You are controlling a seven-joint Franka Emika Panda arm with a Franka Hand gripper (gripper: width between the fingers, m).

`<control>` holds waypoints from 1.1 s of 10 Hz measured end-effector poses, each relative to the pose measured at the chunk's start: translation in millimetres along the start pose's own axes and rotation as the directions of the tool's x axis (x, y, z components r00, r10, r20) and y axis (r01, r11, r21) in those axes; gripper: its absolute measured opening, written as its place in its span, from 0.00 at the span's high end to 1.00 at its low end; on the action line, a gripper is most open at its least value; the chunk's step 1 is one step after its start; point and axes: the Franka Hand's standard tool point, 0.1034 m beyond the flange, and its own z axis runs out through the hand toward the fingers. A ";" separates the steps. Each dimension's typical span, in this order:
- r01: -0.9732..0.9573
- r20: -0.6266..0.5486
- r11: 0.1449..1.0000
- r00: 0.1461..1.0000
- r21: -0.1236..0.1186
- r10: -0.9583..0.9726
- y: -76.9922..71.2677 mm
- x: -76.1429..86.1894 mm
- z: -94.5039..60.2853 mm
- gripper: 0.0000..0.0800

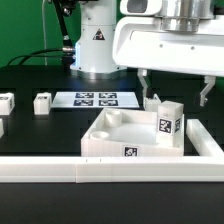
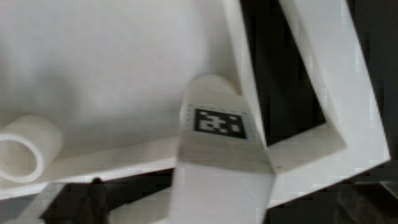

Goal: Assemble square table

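Looking across the black desk [image 1: 50,130], we found the large white plastic square slab with a raised rim [image 1: 105,147] lying rim-up just behind the long white border rail [image 1: 60,168]. We judged that the rail served as a stop, so the slab would not slide while parts were pushed into it. One small white block leg with a black-and-white tag [image 1: 168,122] stood inside the slab, at the corner toward the exterior view's right, where a socket would receive it. Whether it was fully seated there we could not tell.

The claw [image 1: 176,98] hung directly above that leg with its two fingers spread wide on either side, gripping nothing and touching nothing. In the wrist view the same leg [image 2: 222,150] rose toward the camera, and a round white corner socket [image 2: 22,150] sat empty farther along the slab's floor.

Two more small white tagged blocks [image 1: 42,101] [image 1: 5,100] waited well apart on the desk toward the exterior view's left, beside the marker board [image 1: 95,99]. We judged them set aside there so each could be fetched in turn without crowding the slab.
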 end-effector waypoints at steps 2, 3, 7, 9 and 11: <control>-0.005 0.004 1.000 1.000 0.001 0.005 2.5 -4.8 -1.3 0.19; -0.004 0.004 1.000 1.000 0.000 0.004 2.5 -4.8 -0.6 0.19; 0.047 0.003 0.999 0.999 0.024 -0.047 13.1 -27.7 -15.0 0.19; 0.034 0.013 0.999 0.999 0.033 -0.034 25.2 -47.9 -13.6 0.19; 0.035 0.007 0.999 0.999 0.034 -0.035 22.3 -43.5 -13.7 0.19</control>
